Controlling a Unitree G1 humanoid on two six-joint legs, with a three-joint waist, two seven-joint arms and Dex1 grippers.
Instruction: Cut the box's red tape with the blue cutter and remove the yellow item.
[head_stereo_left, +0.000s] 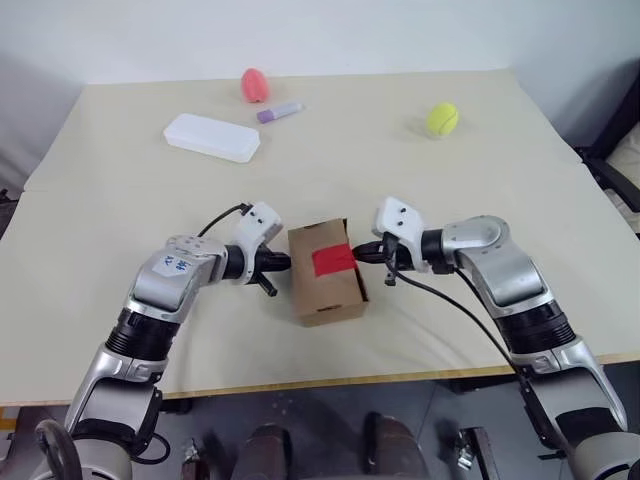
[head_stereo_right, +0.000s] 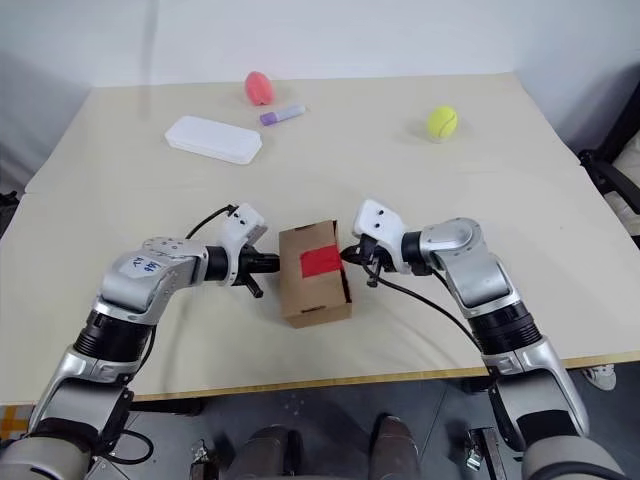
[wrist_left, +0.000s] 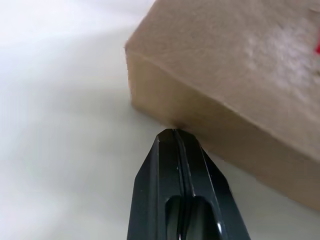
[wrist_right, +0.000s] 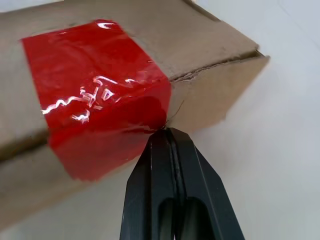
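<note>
The brown cardboard box (head_stereo_left: 325, 275) lies in the middle of the table, with the red tape (head_stereo_left: 332, 260) across its top and down its right side. My left gripper (head_stereo_left: 283, 263) is shut, its tip (wrist_left: 173, 132) against the box's left wall (wrist_left: 225, 75) near the bottom. From the other side my right gripper (head_stereo_left: 360, 253) is also shut. Its tip (wrist_right: 167, 131) meets the edge of the red tape (wrist_right: 100, 100) at the box's right side, beside a gap in the flap. The blue cutter and the yellow item are out of view.
At the back of the table lie a flat white case (head_stereo_left: 212, 137), a short purple tube (head_stereo_left: 280, 111) and a pink rounded object (head_stereo_left: 254, 85). A yellow-green ball (head_stereo_left: 441, 119) sits at the back right. The table's front edge (head_stereo_left: 330, 382) runs close below the box.
</note>
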